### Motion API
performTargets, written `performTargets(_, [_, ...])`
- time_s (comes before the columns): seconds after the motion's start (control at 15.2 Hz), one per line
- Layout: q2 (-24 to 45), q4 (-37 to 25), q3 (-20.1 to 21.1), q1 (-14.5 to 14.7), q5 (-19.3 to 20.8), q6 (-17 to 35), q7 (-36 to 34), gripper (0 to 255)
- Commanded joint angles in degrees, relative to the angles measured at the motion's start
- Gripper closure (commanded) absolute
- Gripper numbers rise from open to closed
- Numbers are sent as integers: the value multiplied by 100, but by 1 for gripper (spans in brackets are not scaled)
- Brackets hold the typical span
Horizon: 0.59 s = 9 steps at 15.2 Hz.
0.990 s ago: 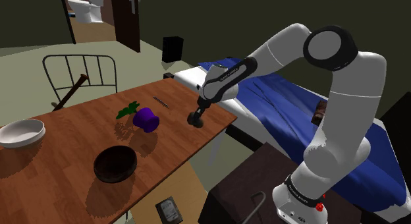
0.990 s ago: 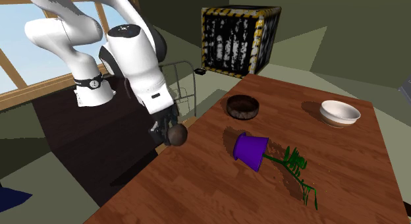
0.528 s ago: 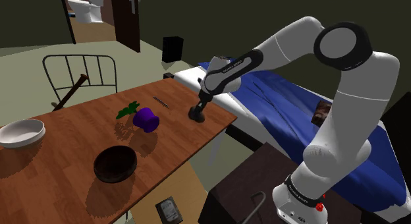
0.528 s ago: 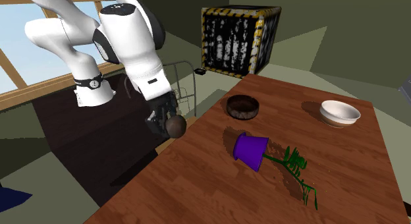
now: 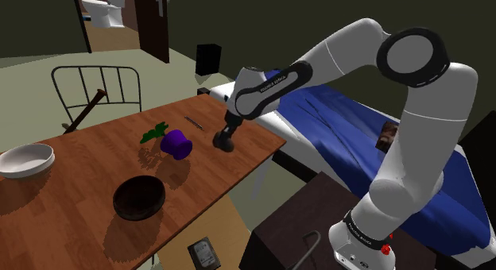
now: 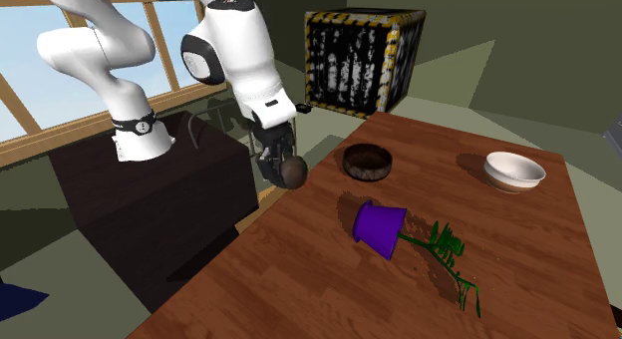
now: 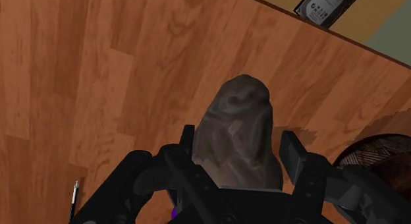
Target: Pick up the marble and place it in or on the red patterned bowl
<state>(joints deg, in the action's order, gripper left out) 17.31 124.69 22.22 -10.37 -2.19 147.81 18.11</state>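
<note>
Marble [image 7: 240, 120] pinched between the 2 black fingers [image 7: 290, 150] of the gripper [image 7: 238, 150], 1 finger on each flank. Held this way it hangs above the table [image 5: 87, 153] instead of rolling on it. From the wrist it looks like a rounded, slightly elongated lump, mottled grey-brown with a stone-like sheen. From the side views it reads as a dark ball.

Table: reddish-brown planks with a clear wood grain, flat.

Bowl [image 5: 139, 198]: dark reddish-brown, round, low-walled, faint pattern inside. It stands upright and open on the table, well apart from the marble, so it can take a drop from above.

Pot [image 5: 177, 143]: purple, smooth, tipped on its side near the gripper, green leaves trailing from it.

Judgement: the grasp is made and the carry is under way. The marble's smooth, round flanks could slip if the squeeze loosens. The route to the bowl should clear the pot.
</note>
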Motion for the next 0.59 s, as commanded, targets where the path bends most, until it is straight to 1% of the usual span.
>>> performTargets(0.0, [131,-207,4,251,147,-48,-364,255])
performTargets(0.53, [717,-1077,-55,1287,690,-258,-1673,255])
